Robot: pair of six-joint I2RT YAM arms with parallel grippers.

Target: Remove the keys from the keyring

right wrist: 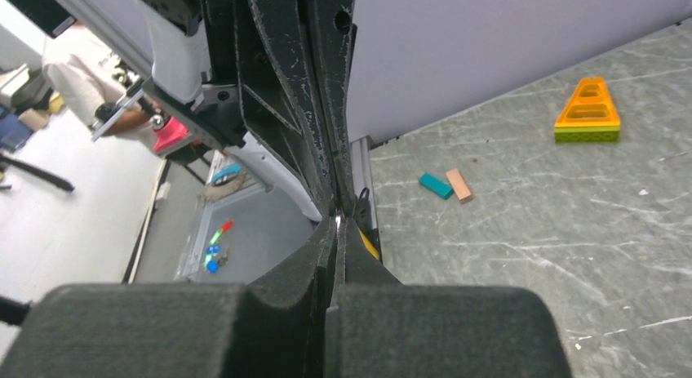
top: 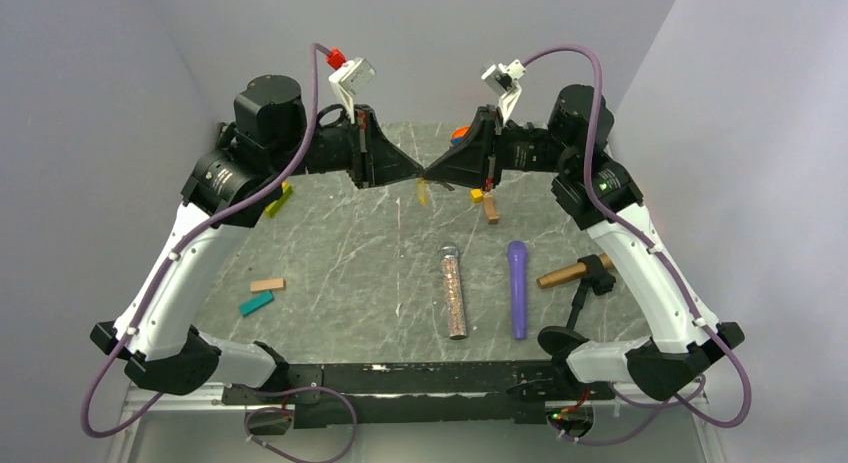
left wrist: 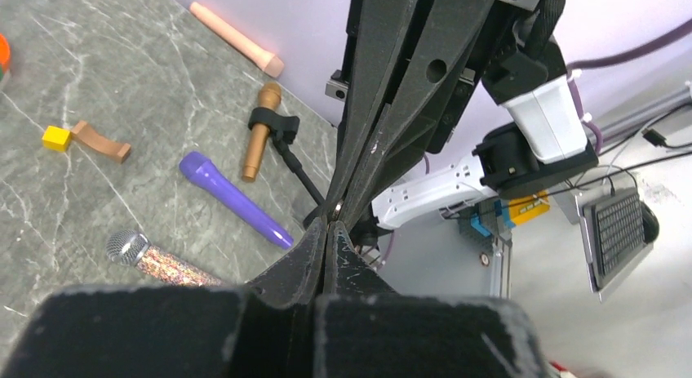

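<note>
My left gripper (top: 415,174) and my right gripper (top: 433,174) meet tip to tip above the far middle of the table. Both are shut. A small metal glint of the keyring (right wrist: 338,221) shows between the touching tips; it also glints in the left wrist view (left wrist: 337,205). A tiny yellow-gold key (top: 423,192) hangs just below the tips, and shows as a yellow sliver (right wrist: 370,246) beside my right fingers. In the left wrist view my left gripper (left wrist: 328,229) is pressed shut, and in the right wrist view my right gripper (right wrist: 337,229) is too. The rest of the ring is hidden.
On the table lie a glitter microphone (top: 454,291), a purple microphone (top: 517,288), a gold microphone on a black stand (top: 575,273), a small yellow cube (top: 477,195), a brown block (top: 491,211), teal (top: 256,303) and tan (top: 267,284) blocks, and an orange-yellow triangular frame (right wrist: 587,110).
</note>
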